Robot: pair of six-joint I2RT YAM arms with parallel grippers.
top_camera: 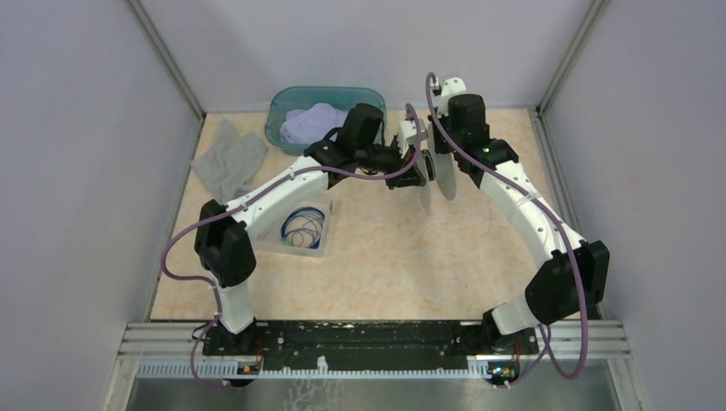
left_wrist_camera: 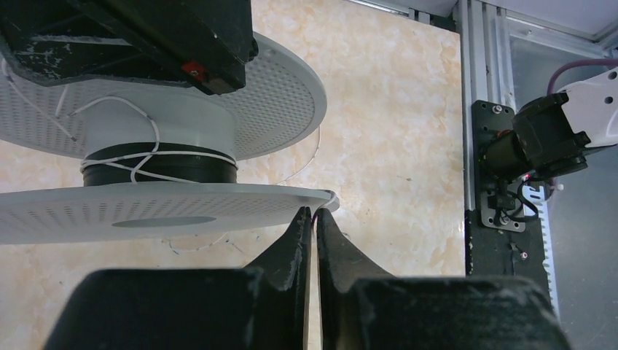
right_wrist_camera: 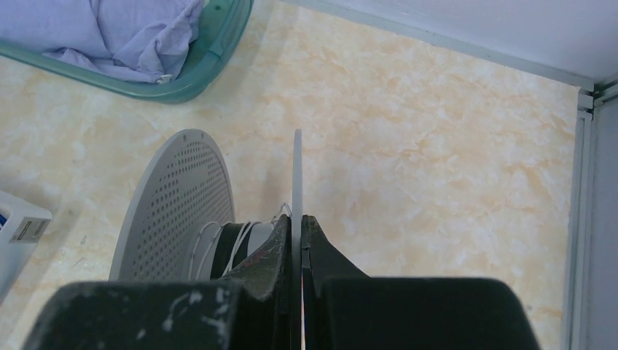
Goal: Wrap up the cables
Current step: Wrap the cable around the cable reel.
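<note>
Cables (left_wrist_camera: 157, 154): I count one, white, wound on one spool (left_wrist_camera: 284, 95); right pincer (right_wrist_camera: 296, 222) clamped on its flange, left pincer (left_wrist_camera: 314, 216) shut.

No text, brand or number can be read in any view; the white box (right_wrist_camera: 13, 248) at the lower left edge of the right wrist view carries a small label (right_wrist_camera: 28, 230) with dark marks; its print is too blurred to read.

Two arms (top_camera: 274, 190) (top_camera: 522, 201), one spool (top_camera: 447, 175), one white cable (left_wrist_camera: 157, 157), one teal tub (top_camera: 282, 107), two cloths (top_camera: 312, 124) (top_camera: 227, 158), one clear box (top_camera: 318, 247) of blue cables (top_camera: 301, 227).
</note>
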